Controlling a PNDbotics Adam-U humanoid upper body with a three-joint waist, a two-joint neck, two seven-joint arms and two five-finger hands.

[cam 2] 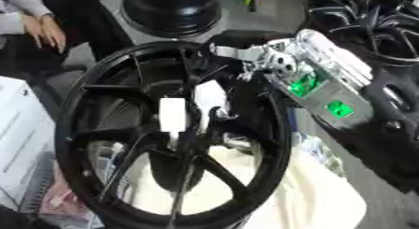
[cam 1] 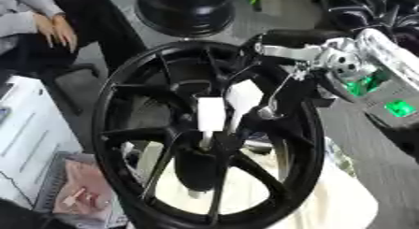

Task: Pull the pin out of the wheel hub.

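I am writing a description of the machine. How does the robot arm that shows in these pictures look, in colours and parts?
Only the right arm shows. Its forearm is silver-grey metal with a pale, shiny casing on top and two bright green lit spots on its side. The wrist is a round silver joint with small dark holes. The right hand has black parts and a silver bracket.

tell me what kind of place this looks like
Probably a wheel workshop or factory floor: a black wheel stands up front, more wheels lie on the grey floor behind, and the right hand reaches the hub.
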